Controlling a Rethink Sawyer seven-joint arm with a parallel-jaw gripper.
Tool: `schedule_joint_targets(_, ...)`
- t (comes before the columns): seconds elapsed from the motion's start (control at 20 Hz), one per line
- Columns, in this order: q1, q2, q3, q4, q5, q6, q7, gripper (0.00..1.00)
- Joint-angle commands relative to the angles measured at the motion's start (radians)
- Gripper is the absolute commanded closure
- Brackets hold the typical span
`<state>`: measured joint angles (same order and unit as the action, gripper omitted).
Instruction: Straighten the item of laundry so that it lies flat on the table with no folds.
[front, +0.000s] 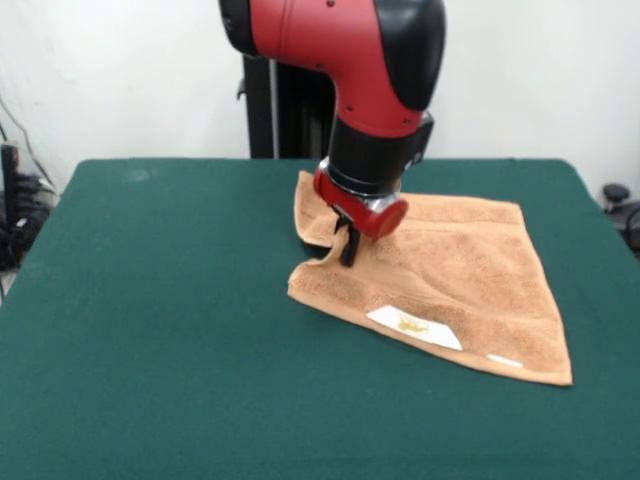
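A dark green tabletop (150, 330) fills the room's middle, white wall behind, cables at the left edge. The tan-orange towel (470, 280) lies right of centre, its left part rumpled, white labels (415, 326) along the near edge. The end effector (347, 245) pinches the rumpled towel's fabric.

No legible text, brand, number or sign appears anywhere I can see. The towel (455, 270) carries two white labels along its near edge. The larger label (414, 326) bears a small yellowish mark at its centre; the mark is too small to resolve into letters or a recognisable logo. The smaller label (504, 360), nearer the towel's corner, shows as a plain white strip with no readable print. My arm housing and the counter (150, 330) show no markings.
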<state>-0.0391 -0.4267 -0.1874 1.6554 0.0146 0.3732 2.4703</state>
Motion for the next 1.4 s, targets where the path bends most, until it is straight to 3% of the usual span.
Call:
schedule_joint_targets(0.05, 0.056, 0.048, 0.06, 0.034, -0.018, -0.21, 0.134, 1.0)
schedule_joint_targets(0.35, 0.105, 0.1, -0.021, -0.024, -0.012, -0.291, 0.129, 1.0)
schedule_joint_targets(0.65, 0.065, 0.099, -0.011, -0.039, -0.016, -0.251, 0.062, 1.0)
schedule_joint_targets(1.05, 0.08, 0.111, -0.028, -0.044, 0.005, -0.285, 0.094, 1.0)
schedule_joint_targets(1.4, 0.031, 0.087, -0.048, -0.027, -0.045, -0.279, 0.046, 1.0)
